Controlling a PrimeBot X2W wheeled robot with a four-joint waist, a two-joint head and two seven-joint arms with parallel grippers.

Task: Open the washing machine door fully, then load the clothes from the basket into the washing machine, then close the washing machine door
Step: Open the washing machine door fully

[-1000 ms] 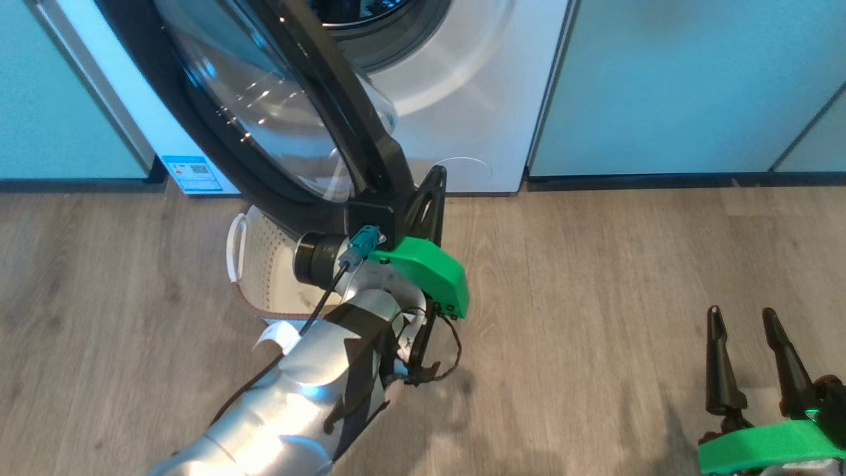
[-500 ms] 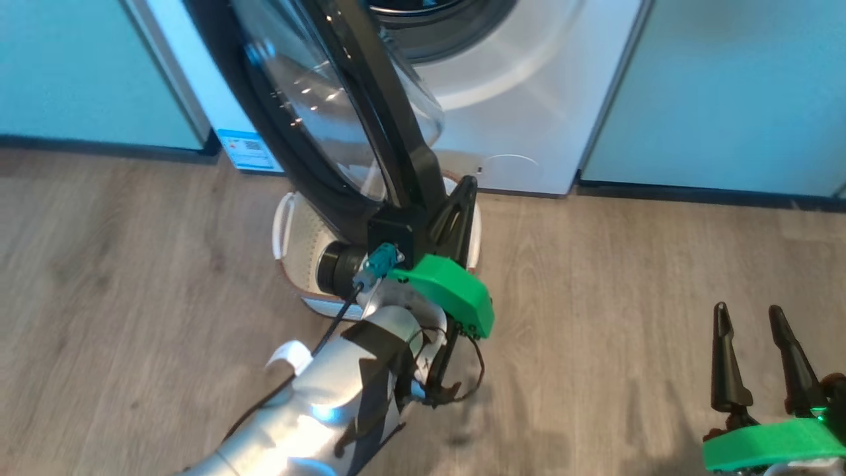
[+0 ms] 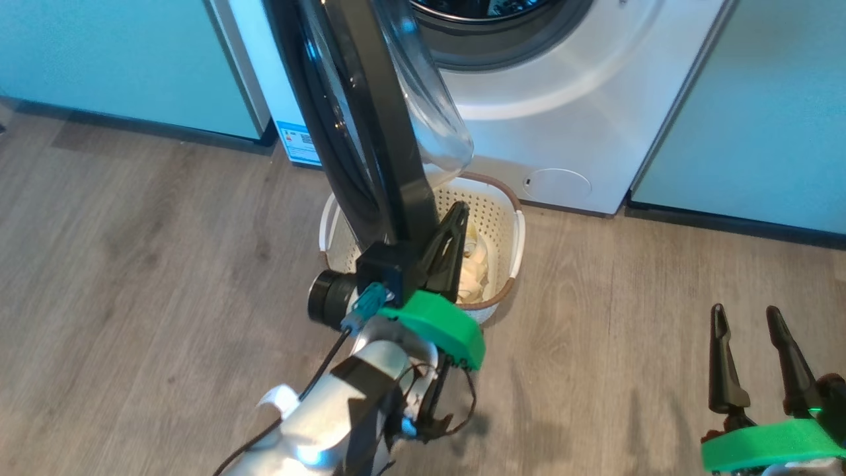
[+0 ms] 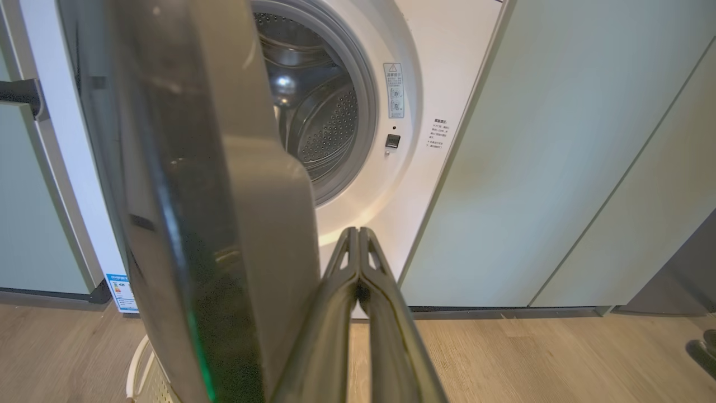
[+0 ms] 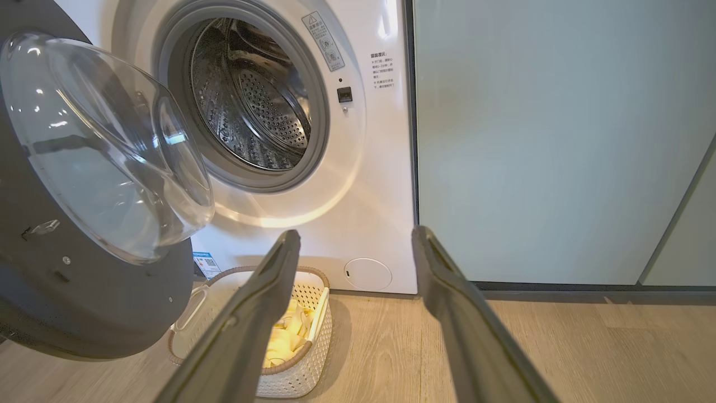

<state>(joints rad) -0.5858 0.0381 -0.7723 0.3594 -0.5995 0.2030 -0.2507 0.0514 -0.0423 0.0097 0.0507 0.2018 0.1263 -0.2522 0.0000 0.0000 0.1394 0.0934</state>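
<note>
The left gripper [image 3: 459, 215] is working with its two long dark fingers pressed together on nothing. It is lying as a closed wedge just right of the lower edge of the large round washing machine door with the glossy black rim and bulging clear glass bowl [image 3: 370, 132], apparently touching its inner face. Closed fingers are probably serving as a stiff pusher for swinging the door leftward, since there is nothing to grasp here. The door is standing roughly square to the front of the white front-loading washing machine [image 3: 581, 119], so the steel perforated drum [image 5: 251, 95] is showing, but the opening step is looking unfinished. The small cream-white perforated plastic basket with the brown rim [image 3: 509, 218] is sitting on the wooden floor [image 3: 132, 264] just near of the machine, partly under the door's lower edge, and the pale cream-yellow bundle of clothes [image 3: 476, 264] is lying inside it. The right gripper [image 3: 743, 317] is waiting well apart at the near right, its fingers spread wide and holding nothing, seemingly being kept ready for the clothes.
</note>
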